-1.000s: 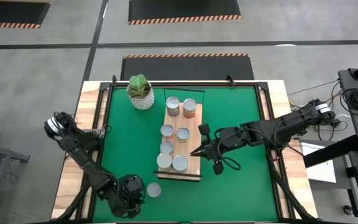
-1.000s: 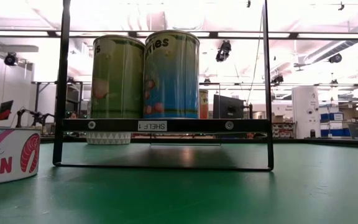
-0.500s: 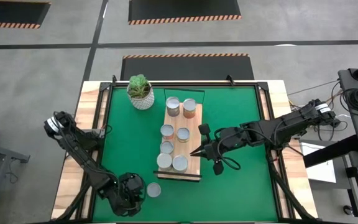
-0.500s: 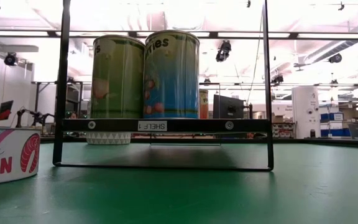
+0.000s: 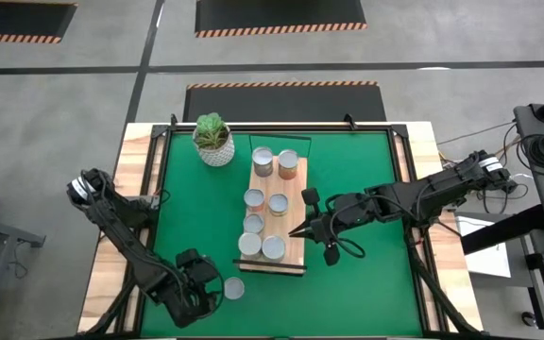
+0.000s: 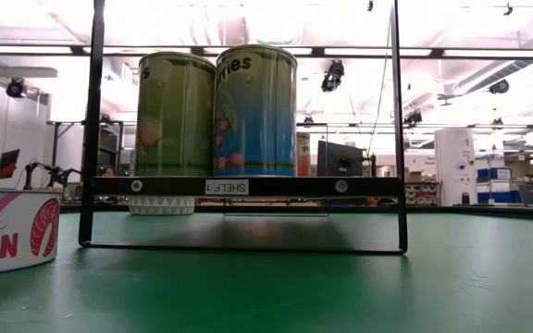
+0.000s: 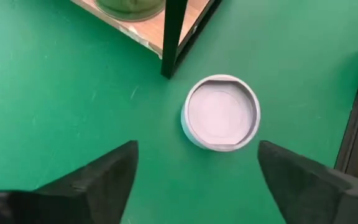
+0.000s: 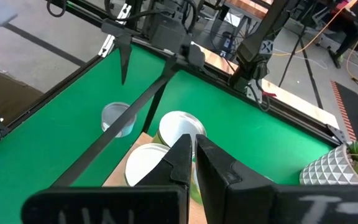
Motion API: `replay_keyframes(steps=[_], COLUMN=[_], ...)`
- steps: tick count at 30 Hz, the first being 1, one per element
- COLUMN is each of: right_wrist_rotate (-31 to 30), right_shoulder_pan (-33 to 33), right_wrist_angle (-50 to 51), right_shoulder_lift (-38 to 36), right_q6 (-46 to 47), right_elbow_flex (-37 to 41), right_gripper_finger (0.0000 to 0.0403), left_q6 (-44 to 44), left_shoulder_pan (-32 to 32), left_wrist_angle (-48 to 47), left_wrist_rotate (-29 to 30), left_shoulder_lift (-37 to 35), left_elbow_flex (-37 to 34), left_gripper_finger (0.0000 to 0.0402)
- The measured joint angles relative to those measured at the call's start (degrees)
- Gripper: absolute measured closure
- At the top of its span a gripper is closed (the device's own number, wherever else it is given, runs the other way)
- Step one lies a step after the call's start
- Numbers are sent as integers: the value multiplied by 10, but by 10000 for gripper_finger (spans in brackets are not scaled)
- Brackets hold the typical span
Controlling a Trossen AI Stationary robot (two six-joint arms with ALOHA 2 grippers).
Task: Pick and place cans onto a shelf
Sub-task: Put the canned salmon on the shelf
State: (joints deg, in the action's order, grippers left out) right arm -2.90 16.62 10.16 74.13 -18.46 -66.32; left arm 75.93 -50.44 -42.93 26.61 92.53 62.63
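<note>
Loose can [image 5: 233, 288] stands upright just right of the left gripper [image 5: 199, 283] (nearer arm), jaws released; right gripper [image 5: 302, 229], clenched empty, beside the shelf [image 5: 293, 253].

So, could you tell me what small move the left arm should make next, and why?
Probably lower the open left end effector around the loose can: it stands alone on the mat by the shelf, ahead of the spread fingers.

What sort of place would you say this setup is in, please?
Probably a robotics lab or industrial workshop: a bare concrete floor with hazard-striped dark mats, long ceiling strip lights over a wide hall, and equipment stands beyond the green table.
</note>
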Motion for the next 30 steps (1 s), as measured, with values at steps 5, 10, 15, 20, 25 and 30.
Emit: replay_keyframes(steps=[5,10,15,20,25,30], right_wrist_rotate=[0,0,0,0,0,0], right_shoulder_pan=[0,0,0,0,0,0], right_wrist_angle=[4,4,4,3,4,7], right_shoulder_lift=[0,0,0,0,0,0], right_q6=[0,0,0,0,5,6], right_elbow_flex=[0,0,0,0,0,0], right_gripper_finger=[392,392,392,392,392,392], left_q6=[18,25,14,-39,-89,-91], left_shoulder_pan=[1,2,2,2,2,2], left_wrist_angle=[5,7,7,71,152,209], left_wrist_rotate=[1,20,40,59,89,89], left_shoulder_lift=[0,0,0,1,1,1], left_elbow_flex=[-14,-17,-18,-29,-61,-96], left_gripper_finger=[45,28,27,27,27,27])
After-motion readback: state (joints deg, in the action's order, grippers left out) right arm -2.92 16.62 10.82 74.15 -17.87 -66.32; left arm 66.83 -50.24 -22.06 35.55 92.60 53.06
